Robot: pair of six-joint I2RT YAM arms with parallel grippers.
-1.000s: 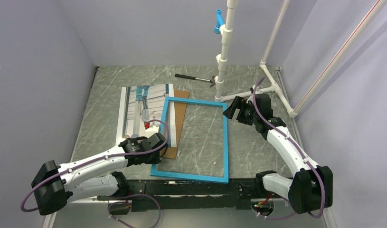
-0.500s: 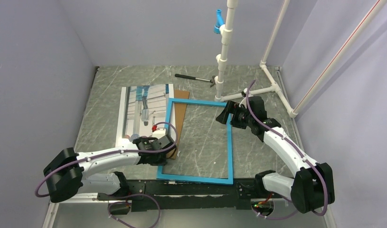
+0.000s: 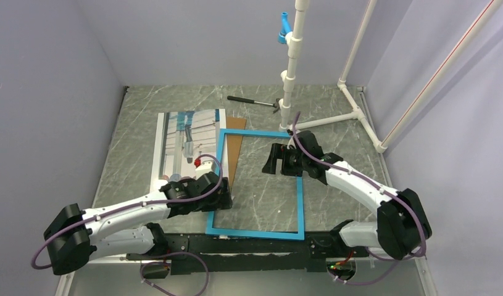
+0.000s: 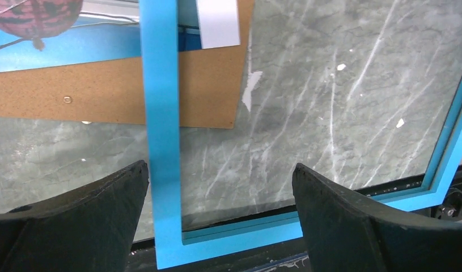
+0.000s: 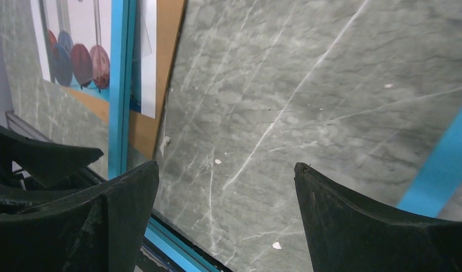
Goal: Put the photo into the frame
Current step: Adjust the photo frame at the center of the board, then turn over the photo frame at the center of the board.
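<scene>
Your big shiny photo with red balls (image 3: pixel 187 145) lies on the left, partly on the flat brown board (image 3: pixel 235 154), not yet in the thin blue picture frame (image 3: pixel 300 206), so your left claw (image 4: pixel 220 167) and right claw (image 5: pixel 227 165) hang wide apart over that frame, maybe to shift it.

No writing can be read in any view. The photo (image 3: pixel 174 148), the frame (image 3: pixel 255 233) beside it and the desk (image 3: pixel 144 117) under them show no legible letters, numbers, labels or brand marks.
</scene>
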